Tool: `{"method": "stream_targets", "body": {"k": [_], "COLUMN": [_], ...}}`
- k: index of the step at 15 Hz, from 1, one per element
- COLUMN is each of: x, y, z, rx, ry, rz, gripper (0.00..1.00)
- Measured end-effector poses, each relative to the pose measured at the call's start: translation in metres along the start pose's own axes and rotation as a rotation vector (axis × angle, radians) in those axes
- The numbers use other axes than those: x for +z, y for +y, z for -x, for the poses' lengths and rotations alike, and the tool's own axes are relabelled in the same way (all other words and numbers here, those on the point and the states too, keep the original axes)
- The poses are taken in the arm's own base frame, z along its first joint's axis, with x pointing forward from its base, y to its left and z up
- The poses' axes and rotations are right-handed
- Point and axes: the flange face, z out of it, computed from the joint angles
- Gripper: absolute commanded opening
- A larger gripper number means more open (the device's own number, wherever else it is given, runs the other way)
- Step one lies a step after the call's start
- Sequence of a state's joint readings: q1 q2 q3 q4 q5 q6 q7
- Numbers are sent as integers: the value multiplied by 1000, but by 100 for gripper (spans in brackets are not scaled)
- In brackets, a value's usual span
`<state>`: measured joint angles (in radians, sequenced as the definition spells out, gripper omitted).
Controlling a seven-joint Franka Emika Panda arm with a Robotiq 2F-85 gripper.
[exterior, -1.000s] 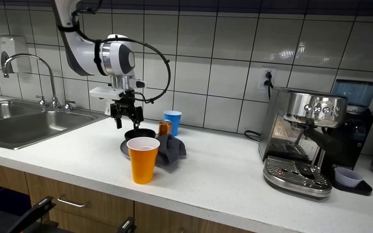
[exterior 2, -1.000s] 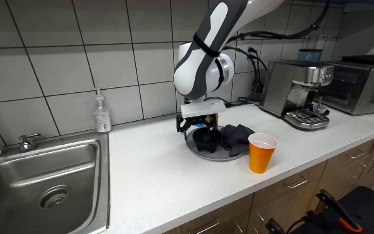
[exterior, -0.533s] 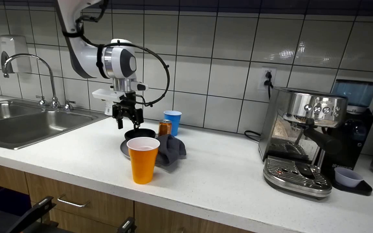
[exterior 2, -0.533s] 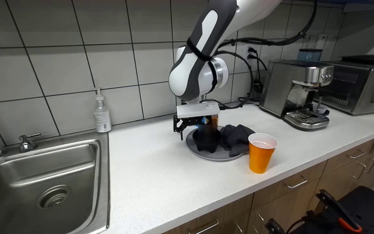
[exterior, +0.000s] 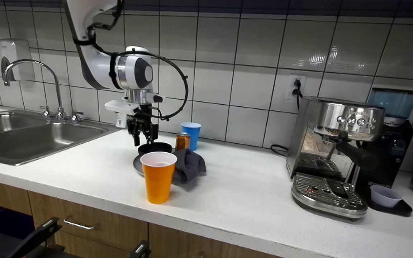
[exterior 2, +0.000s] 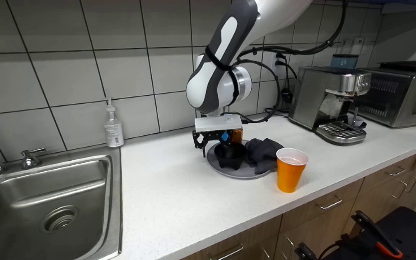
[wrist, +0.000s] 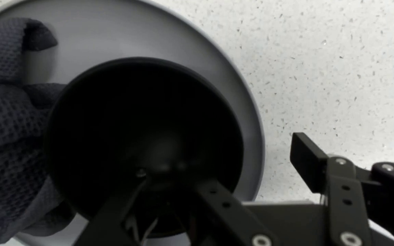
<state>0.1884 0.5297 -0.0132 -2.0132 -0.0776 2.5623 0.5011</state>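
Observation:
A black bowl [exterior: 156, 148] stands on a grey round plate [exterior 2: 242, 176]; the bowl also shows in an exterior view [exterior 2: 230, 160] and large in the wrist view [wrist: 142, 102]. My gripper [exterior: 144, 142] is open and points down at the bowl's sink-side rim, as an exterior view [exterior 2: 215, 150] also shows. One finger is over or inside the bowl, its tip lost in the dark. The other finger is outside, beyond the plate's edge above the counter in the wrist view. The fingers hold nothing. A dark grey cloth [exterior 2: 264, 155] lies on the plate beside the bowl [wrist: 142, 102].
An orange cup [exterior: 158, 179] stands near the plate, towards the counter's front edge. An orange can [exterior: 183, 141] and a blue cup [exterior: 191, 132] stand behind. The sink [exterior 2: 112, 202], a soap bottle [exterior 2: 113, 126] and a coffee machine [exterior: 330, 157] are further off.
The arm has come down a little and shifted slightly. The gripper's fingers are somewhat closer together than a second ago. The bowl, plate and cloth have not moved.

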Motion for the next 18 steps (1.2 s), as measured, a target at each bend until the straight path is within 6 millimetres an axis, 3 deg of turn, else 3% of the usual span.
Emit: {"method": "stream_targets", "body": {"k": [5,6,18], "x": [0,0,-9], "y": [1,2,2], "z": [-1,-1,-5], "rx": [8,9,10], "ry": [-1,-1,13], "rz": [-2,-2,-4], "gripper": [3,0,2]}}
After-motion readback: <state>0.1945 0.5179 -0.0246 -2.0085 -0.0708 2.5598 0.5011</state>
